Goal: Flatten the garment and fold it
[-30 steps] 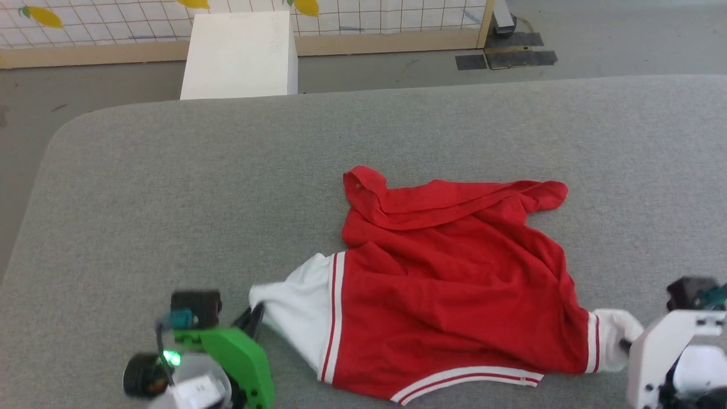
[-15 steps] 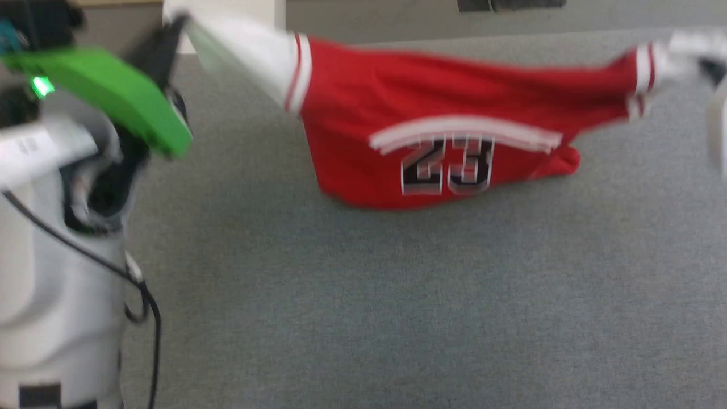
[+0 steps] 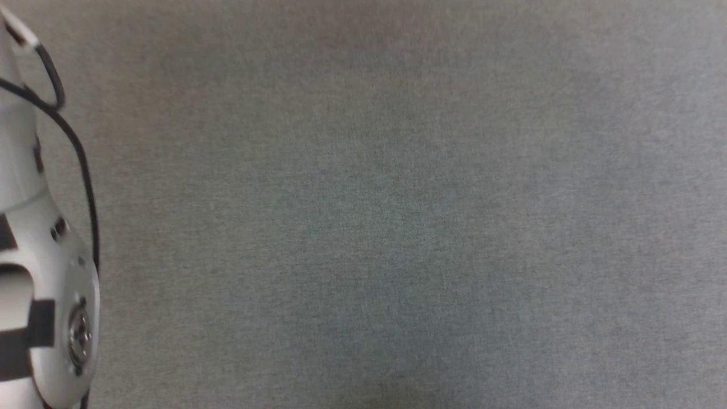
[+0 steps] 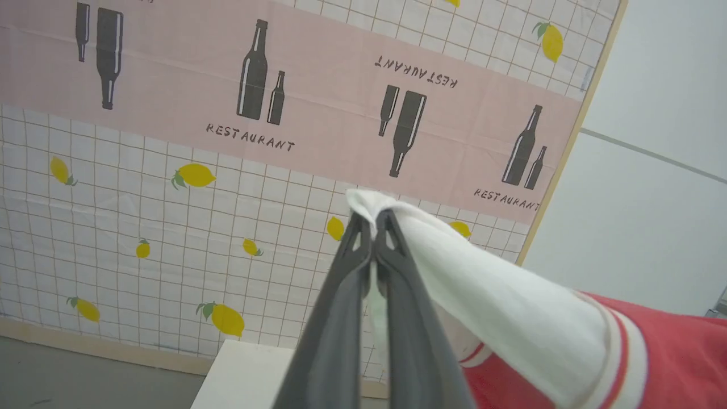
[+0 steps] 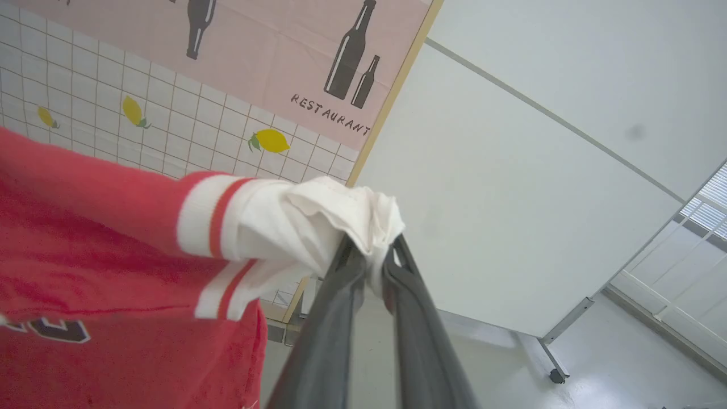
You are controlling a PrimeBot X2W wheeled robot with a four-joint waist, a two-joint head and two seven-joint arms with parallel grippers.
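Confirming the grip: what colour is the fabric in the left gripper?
White, the sleeve; best seen in the left wrist view.

**Pale shell, black cable, dark fingers**

The arm [image 3: 40, 272] has a smooth, rounded shell in white and light grey. Low on the shell sits a round metal disc [image 3: 79, 335] with a bolt-like centre. Left of the disc, dark bands [image 3: 34, 326] cross the shell. Just above the disc are two small dark holes [image 3: 58, 229]. A thin black cable [image 3: 85, 170] runs well above the disc along the shell's edge and curls into a loop.

The left gripper [image 4: 372, 216] has two long, matte, dark grey fingers [image 4: 335, 318], broad at the base and narrowing to slim tips, each with a small slit near the tip. The right gripper [image 5: 372, 250] has fingers [image 5: 329, 341] of the same dark grey and taper, with a narrow cut-out near the tip.
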